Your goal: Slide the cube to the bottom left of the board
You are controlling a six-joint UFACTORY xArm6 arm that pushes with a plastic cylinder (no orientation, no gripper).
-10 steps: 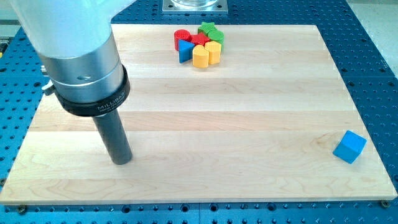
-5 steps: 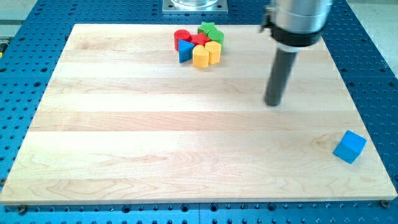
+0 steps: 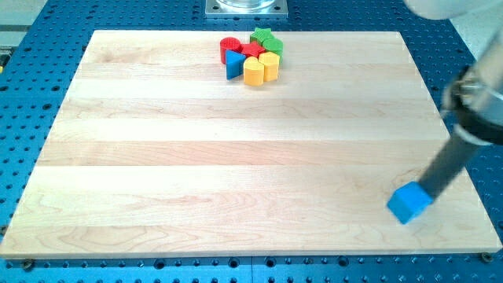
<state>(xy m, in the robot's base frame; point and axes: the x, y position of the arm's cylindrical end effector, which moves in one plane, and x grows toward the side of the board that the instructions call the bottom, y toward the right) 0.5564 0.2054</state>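
Blue cube (image 3: 409,203): low on the wooden board (image 3: 157,181), near the view's bottom-right corner.
Tip: my tip (image 3: 425,193) touches the cube's right side; bare rod, nothing grasped.
Open room: bare wood stretches leftward to the bottom-left corner.
Cluster: red (image 3: 229,45), green (image 3: 266,37), yellow (image 3: 254,71), blue (image 3: 233,65) blocks bunched at top edge.

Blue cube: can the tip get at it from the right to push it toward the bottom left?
Probably yes. My tip sits against the blue cube on its upper right, and the board toward the bottom left is bare.
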